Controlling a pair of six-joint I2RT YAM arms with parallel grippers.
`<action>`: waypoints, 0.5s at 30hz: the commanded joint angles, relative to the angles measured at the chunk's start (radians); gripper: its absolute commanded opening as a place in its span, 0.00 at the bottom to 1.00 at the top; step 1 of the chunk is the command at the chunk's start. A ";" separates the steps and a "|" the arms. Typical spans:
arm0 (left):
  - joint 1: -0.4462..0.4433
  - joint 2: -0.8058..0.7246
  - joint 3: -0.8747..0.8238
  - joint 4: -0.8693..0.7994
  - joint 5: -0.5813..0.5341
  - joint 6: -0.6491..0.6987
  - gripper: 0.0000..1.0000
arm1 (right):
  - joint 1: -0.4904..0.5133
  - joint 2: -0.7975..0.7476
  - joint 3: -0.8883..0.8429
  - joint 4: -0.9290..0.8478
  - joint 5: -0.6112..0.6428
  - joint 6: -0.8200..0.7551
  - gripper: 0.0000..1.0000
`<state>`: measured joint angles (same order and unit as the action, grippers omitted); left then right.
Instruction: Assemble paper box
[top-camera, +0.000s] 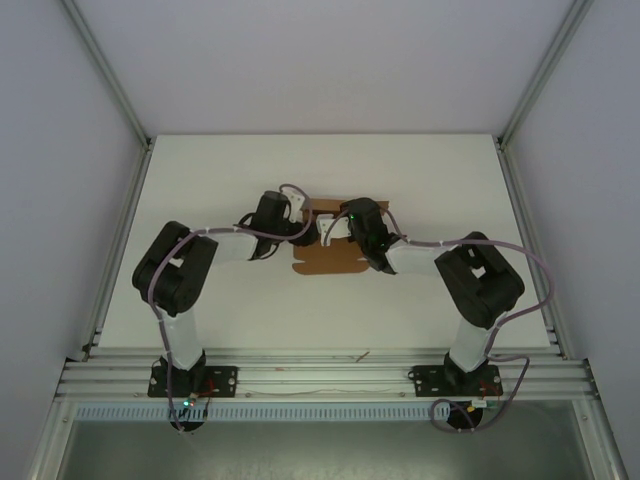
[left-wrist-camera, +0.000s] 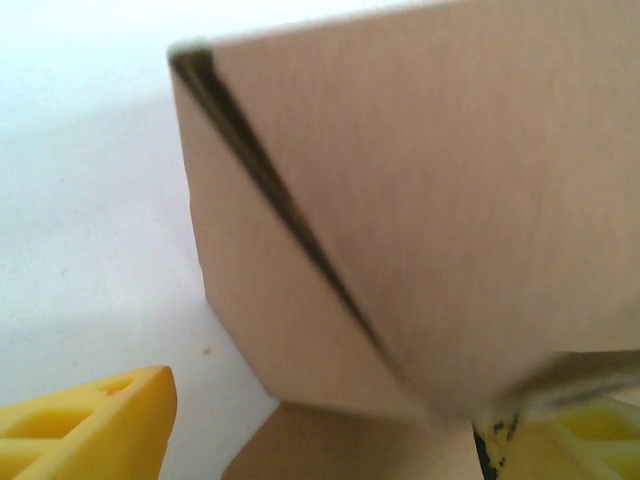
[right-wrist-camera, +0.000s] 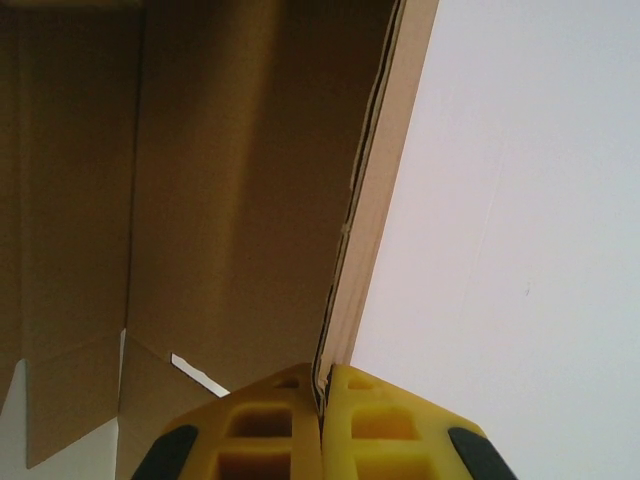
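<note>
The paper box (top-camera: 326, 260) is a brown cardboard piece, partly folded, lying at the middle of the white table (top-camera: 230, 180). Both grippers meet over its far edge. My right gripper (right-wrist-camera: 322, 392) is shut on a thin upright wall of the paper box (right-wrist-camera: 240, 180), pinching its double edge between the yellow fingers (right-wrist-camera: 400, 430). In the top view that right gripper (top-camera: 333, 231) sits on the box's far side. My left gripper (left-wrist-camera: 330, 435) stands open, its yellow fingers (left-wrist-camera: 95, 420) wide apart with raised cardboard panels (left-wrist-camera: 420, 200) close in front of it. Its left finger is clear of the cardboard. From above, the left gripper (top-camera: 304, 230) is at the box's far left corner.
Metal frame posts (top-camera: 110, 90) and grey side walls border the table left and right. A slotted rail (top-camera: 320, 378) carries both arm bases along the near edge. Bare table lies on all sides of the box.
</note>
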<state>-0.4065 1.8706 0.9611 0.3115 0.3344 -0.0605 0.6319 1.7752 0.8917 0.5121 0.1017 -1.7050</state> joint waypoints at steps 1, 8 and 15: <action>-0.004 0.031 0.085 0.074 -0.085 -0.024 0.69 | 0.016 0.018 -0.014 -0.234 -0.084 0.004 0.00; -0.003 0.066 0.153 0.044 -0.116 -0.050 0.48 | 0.015 0.033 0.002 -0.260 -0.081 0.028 0.00; -0.015 0.065 0.139 0.013 -0.282 -0.085 0.29 | 0.012 0.025 0.020 -0.288 -0.083 0.079 0.00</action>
<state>-0.4217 1.9381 1.0653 0.2920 0.1715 -0.1123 0.6323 1.7752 0.9279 0.4335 0.0971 -1.6520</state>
